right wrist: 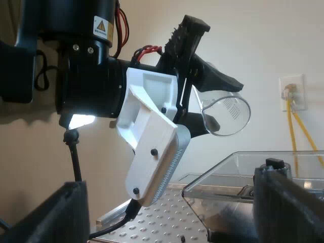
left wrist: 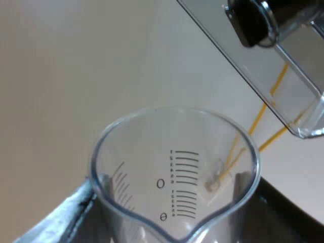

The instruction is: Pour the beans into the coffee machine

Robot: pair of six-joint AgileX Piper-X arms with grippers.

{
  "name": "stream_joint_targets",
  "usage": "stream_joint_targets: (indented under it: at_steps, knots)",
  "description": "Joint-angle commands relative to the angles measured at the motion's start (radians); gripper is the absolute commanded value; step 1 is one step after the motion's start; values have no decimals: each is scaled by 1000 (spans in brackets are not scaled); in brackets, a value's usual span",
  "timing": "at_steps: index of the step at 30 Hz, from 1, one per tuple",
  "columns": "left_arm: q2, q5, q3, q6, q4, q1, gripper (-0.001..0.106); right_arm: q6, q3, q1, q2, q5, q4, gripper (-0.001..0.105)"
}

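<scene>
Measuring glass [left wrist: 174,177] scale: black tick lines printed in two stacks on the clear wall, seen from inside the glass.
Character by the upper stack: one round mark that reads as 0 or O.
Character by the lower stack: a round mark with a bar across it; which numeral it is cannot be told.
Small print along the ticks: a column of tiny characters, too small to read.
Scale in the right wrist view: fine tick lines on the glass wall, numerals illegible.
Warning sticker [right wrist: 99,25]: white label with a yellow-orange triangle sign, on the left arm's black housing [right wrist: 86,76]; its lettering is too small to read.
</scene>
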Motion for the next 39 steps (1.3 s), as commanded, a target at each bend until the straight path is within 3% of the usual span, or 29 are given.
stream_joint_targets:
  at_steps: [1,9,12,16,24,25,26,28,29,32,39]
  knots:
    - [-7,11,-2,14,-19,-6,39,-13,-10,1,-7,1,-10,68]
    - [-7,11,-2,12,-19,-6,39,-13,-10,1,-7,1,-10,68]
    - [-9,11,-2,-42,-18,-6,39,-13,-10,1,-7,1,-10,68]
    - [-26,11,-2,-211,-13,-6,39,-13,-10,1,-7,1,-4,68]
    - [-89,-1,-2,-442,-5,-6,39,-13,-10,1,-7,-10,-4,68]
    - [-106,-16,-2,-524,-2,-6,39,-13,-10,1,-7,-16,-4,68]
    - [-112,-25,-2,-558,2,-6,39,-13,-10,1,-7,-19,-4,68]
    - [-137,-53,-2,-674,36,-6,39,-13,-10,1,-7,-103,-4,68]
    - [-151,-59,-2,-721,62,-6,39,-13,-10,1,-7,-197,-4,68]
    - [-179,-69,-2,-794,118,-6,39,-13,-10,1,-7,-324,-1,68]
    - [-239,-73,-2,-960,226,-6,39,-13,-10,1,-11,-345,43,68]
